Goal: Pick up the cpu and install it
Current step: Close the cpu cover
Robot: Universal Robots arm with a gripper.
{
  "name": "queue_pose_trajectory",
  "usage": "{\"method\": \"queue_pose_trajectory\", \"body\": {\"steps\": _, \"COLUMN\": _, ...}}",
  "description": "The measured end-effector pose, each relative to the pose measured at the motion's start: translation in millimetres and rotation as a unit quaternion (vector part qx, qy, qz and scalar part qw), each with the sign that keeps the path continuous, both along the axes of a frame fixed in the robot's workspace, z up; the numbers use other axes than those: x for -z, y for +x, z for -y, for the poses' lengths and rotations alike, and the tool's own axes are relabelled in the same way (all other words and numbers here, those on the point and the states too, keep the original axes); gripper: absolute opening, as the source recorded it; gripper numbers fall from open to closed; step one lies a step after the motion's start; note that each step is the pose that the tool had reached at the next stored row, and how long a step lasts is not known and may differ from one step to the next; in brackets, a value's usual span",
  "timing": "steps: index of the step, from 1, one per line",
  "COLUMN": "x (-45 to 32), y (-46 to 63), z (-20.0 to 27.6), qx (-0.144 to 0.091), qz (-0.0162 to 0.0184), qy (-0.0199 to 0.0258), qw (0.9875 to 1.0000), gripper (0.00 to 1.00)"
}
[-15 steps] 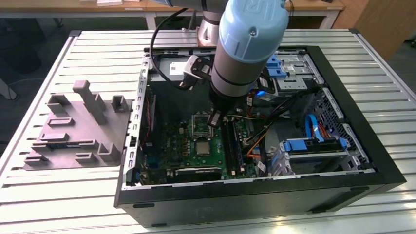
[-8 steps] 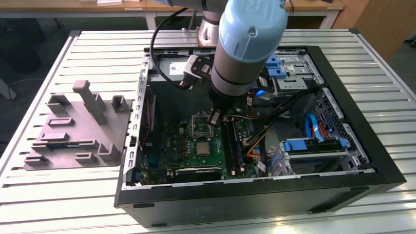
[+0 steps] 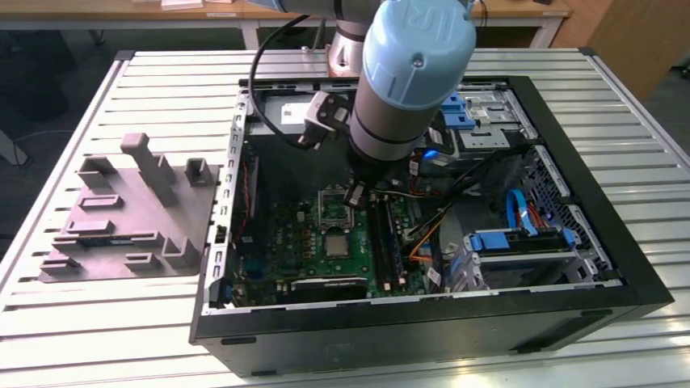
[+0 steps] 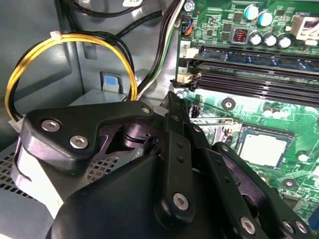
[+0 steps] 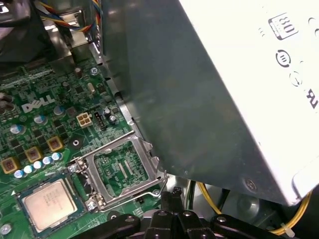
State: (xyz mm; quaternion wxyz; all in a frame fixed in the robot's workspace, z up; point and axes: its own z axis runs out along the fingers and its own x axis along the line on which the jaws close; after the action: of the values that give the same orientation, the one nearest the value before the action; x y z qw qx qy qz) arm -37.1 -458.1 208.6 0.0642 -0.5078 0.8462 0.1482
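Observation:
The cpu [image 5: 48,204], a small silvery square chip, lies flat in its socket on the green motherboard [image 5: 45,124], also seen in the second wrist view [image 4: 263,148] and the exterior view [image 3: 338,245]. The socket's metal load plate [image 5: 119,167] stands flipped open beside it. My gripper [image 3: 354,196] hangs low inside the case just beyond the socket, its black fingers [image 4: 175,144] pressed together, shut with nothing between them. The tip of the gripper [image 5: 172,195] sits right by the open plate's edge; I cannot tell whether it touches.
The black computer case [image 3: 603,242] lies open on a slatted white table [image 3: 108,323]. A grey moulded fixture [image 3: 129,218] stands at the exterior view's left. The power supply box [image 5: 249,74], yellow and black cables [image 4: 70,40] and memory slots [image 4: 249,74] crowd the gripper.

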Motion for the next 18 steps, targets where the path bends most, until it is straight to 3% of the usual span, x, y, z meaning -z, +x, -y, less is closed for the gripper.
{"method": "queue_pose_trajectory", "body": {"steps": 9, "x": 6.0, "y": 0.0, "z": -3.2, "qx": 0.000, "qz": 0.0000, "qy": 0.0034, "qw": 1.0000, "gripper": 0.11}}
{"method": "queue_pose_trajectory", "body": {"steps": 18, "x": 10.6, "y": -0.4, "z": -5.1, "qx": 0.000, "qz": -0.0001, "qy": 0.0032, "qw": 1.0000, "gripper": 0.11}}
